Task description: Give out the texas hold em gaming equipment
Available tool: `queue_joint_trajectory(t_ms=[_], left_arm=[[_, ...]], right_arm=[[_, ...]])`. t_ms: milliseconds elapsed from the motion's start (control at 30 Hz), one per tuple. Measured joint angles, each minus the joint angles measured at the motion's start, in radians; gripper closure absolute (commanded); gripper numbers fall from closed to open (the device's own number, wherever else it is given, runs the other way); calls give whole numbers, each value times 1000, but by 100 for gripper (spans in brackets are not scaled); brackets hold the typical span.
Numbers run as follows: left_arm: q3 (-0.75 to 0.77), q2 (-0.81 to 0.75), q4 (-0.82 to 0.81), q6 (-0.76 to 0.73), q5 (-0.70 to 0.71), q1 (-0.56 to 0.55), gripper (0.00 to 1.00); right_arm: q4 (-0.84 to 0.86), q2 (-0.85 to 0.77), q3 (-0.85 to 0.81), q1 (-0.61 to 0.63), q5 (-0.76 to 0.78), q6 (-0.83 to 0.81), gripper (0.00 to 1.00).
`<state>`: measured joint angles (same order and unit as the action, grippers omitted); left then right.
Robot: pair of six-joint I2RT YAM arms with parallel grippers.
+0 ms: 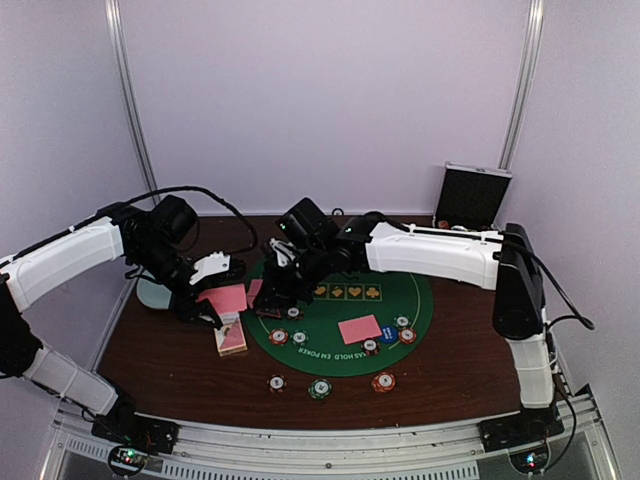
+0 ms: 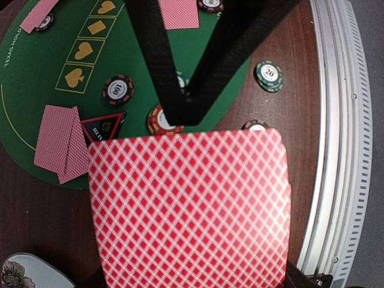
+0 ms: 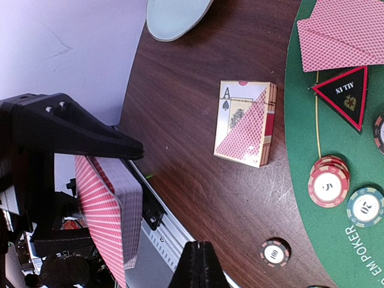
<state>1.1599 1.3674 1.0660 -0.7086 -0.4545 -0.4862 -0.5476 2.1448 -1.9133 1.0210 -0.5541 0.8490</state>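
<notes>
The right gripper [image 3: 197,269] is poking in at the bottom edge, jaws together. At left, the left gripper [image 3: 103,204] is clamping a deck of red-backed cards [image 3: 117,231]. An ace-of-spades card box [image 3: 246,123] is lying on the brown table [image 3: 192,90]. On the green mat [image 3: 300,156], two overlapping cards [image 3: 342,36] are lying near the black "ALL IN" triangle [image 3: 345,96], and a stack of red 5 chips [image 3: 329,183] is sitting beside a green 20 chip [image 3: 365,207]. A black 100 chip [image 3: 275,252] is resting on bare wood.

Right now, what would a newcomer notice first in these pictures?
The left claw clamps a thick deck of red-backed cards, filling its wrist view. On the dark table lies a green poker mat dotted with chips and face-down cards. The right claw, shut and empty, hangs over the mat's left edge.
</notes>
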Motion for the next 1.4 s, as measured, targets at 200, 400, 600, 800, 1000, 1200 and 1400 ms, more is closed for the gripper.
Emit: queue_joint_trajectory(t_ms=[200,400,600,800,1000,1200,1400], left_arm=[[0,0,0,0,-2,0,100],[0,0,1,0,-5,0,100],[0,0,2,0,-6,0,100],[0,0,1,0,-7,0,100],[0,0,0,0,-13,0,100],[0,0,0,2,-19,0,100],[2,0,0,8,-22,0,100]], right_arm=[[-3,10,-43,12,-18,14,100],[2,34,-99,25,-33,16,95],[2,36,-95,25,-37,20,87],[7,6,26,4,-31,11,80],[3,-77,141,-47,-21,13,65],[218,-212,305,-77,-51,101,37],[460,-201,380,-62,-114,226,30]])
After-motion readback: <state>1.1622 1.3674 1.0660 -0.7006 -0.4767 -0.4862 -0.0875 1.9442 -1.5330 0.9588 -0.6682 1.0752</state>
